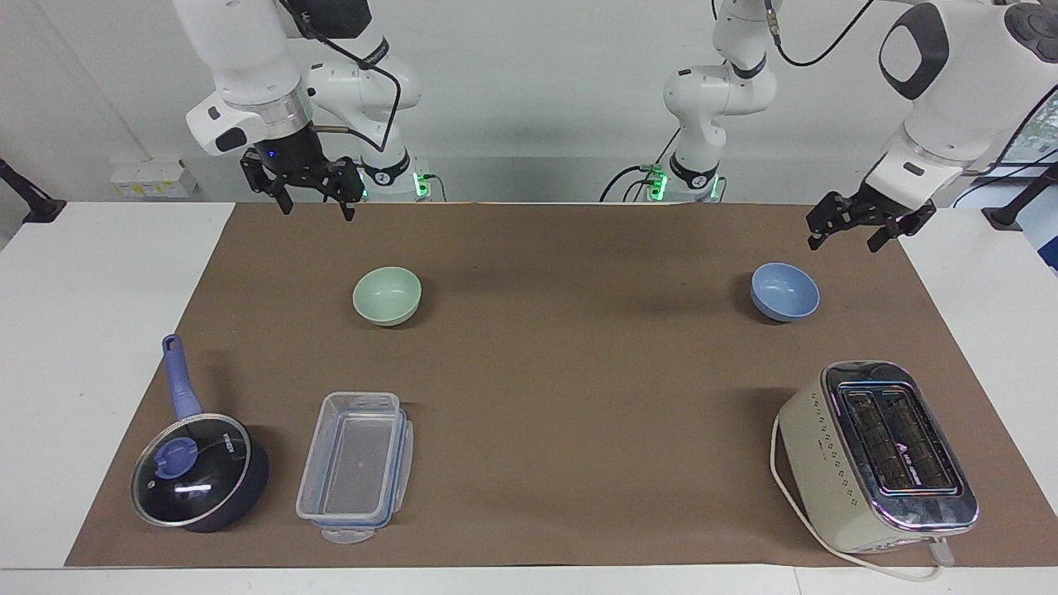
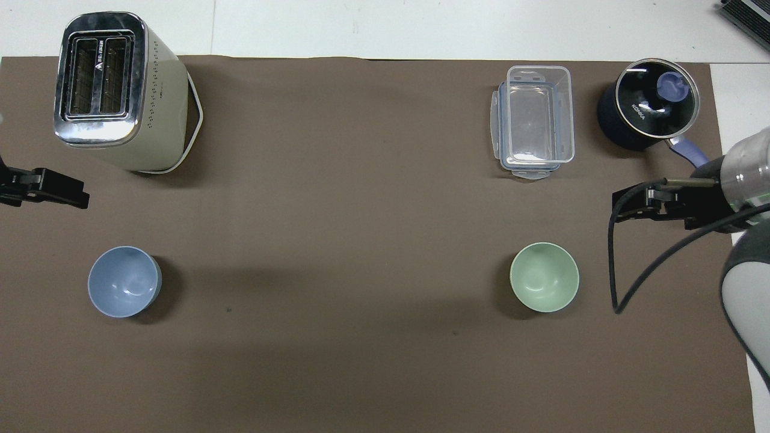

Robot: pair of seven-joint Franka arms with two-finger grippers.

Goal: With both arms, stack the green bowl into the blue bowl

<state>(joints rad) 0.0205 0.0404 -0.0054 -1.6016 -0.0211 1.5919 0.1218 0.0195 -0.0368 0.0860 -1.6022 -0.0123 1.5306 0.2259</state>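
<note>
The pale green bowl [image 1: 387,295] stands upright and empty on the brown mat toward the right arm's end; it also shows in the overhead view [image 2: 544,276]. The blue bowl [image 1: 784,291] stands upright and empty toward the left arm's end, also in the overhead view [image 2: 124,281]. My right gripper [image 1: 317,211] hangs open and empty in the air over the mat, apart from the green bowl; it also shows in the overhead view [image 2: 619,207]. My left gripper [image 1: 844,243] is open and empty, raised over the mat's edge at the left arm's end, apart from the blue bowl; its tip shows in the overhead view [image 2: 72,195].
A cream toaster [image 1: 876,454] with a white cord stands farther from the robots than the blue bowl. A clear plastic container [image 1: 355,467] and a dark lidded pot with a blue handle [image 1: 198,471] stand farther from the robots than the green bowl.
</note>
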